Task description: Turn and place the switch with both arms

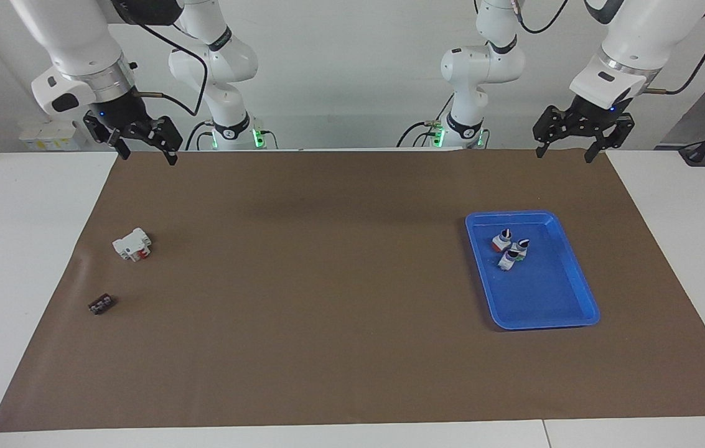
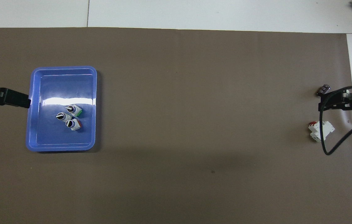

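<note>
Three small knob switches lay clustered in the blue tray (image 1: 576, 311), in the half of it nearer the robots. One of them, the switch (image 2: 74, 110) with the bright green part, sat farthest from the robots of the three; in the facing view it showed at (image 1: 509, 261), its black knob end pointing up. Just beside it lay a second switch (image 2: 61, 116) whose base colour could not be made out, and the red-based switch (image 2: 74, 124) lay nearest the robots, close enough to its neighbours that touching or not could not be told.

The tray rested on a brown mat (image 1: 327, 280) that covered most of a white table (image 1: 16, 249), toward the left arm's end. Toward the right arm's end, well apart from the tray, a white block (image 1: 132, 243) with a red part lay on the mat, and a small dark part (image 1: 102, 304) lay farther from the robots than the block.

The right arm waited while the left arm still moved slowly. The left gripper (image 1: 565, 153) hung with fingers spread and holding nothing, high above the mat at the tray's end; the right gripper (image 1: 145, 152) hung the same way, spread and holding nothing, high above the mat at its own end. In the overhead view only parts of each gripper showed, cut off at the frame's sides. A pale wall stood at the arms' bases
</note>
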Robot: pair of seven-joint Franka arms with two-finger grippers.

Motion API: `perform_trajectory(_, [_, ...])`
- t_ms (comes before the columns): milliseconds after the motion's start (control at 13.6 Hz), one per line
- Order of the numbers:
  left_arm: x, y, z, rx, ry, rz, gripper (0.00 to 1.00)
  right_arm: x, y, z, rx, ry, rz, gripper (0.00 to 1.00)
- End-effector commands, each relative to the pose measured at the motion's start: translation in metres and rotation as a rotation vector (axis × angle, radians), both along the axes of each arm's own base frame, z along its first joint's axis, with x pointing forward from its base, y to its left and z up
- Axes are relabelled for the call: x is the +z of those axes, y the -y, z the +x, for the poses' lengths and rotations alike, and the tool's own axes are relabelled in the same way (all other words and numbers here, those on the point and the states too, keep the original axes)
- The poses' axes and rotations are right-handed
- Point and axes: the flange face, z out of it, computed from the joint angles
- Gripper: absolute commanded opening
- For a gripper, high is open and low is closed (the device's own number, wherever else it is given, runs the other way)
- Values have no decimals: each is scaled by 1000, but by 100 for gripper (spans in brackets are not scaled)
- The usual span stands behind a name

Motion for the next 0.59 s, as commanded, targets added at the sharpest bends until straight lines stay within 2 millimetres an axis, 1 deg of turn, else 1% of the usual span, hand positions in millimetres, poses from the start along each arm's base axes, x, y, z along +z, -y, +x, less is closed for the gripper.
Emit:
perform_trajectory(0, [7, -7, 1, 23, -9, -9, 100, 1, 1, -6, 12, -4, 23, 100])
perform_trajectory(147, [6, -8, -3, 21, -24, -9, 100, 2, 1, -7, 12, -3, 23, 100])
perform_trajectory(221, [4, -17, -3, 38, -32, -12, 100, 1, 1, -6, 12, -4, 23, 100])
perform_trajectory(295, [3, -19, -4, 38, -44, -15, 100, 2, 1, -7, 12, -3, 23, 100])
perform_trajectory(369, [3, -16, -5, 34, -47, -13, 100, 2, 1, -7, 14, -3, 23, 100])
perform_trajectory(516, [2, -19, -5, 43, -52, -12, 100, 1, 1, -6, 14, -4, 23, 100])
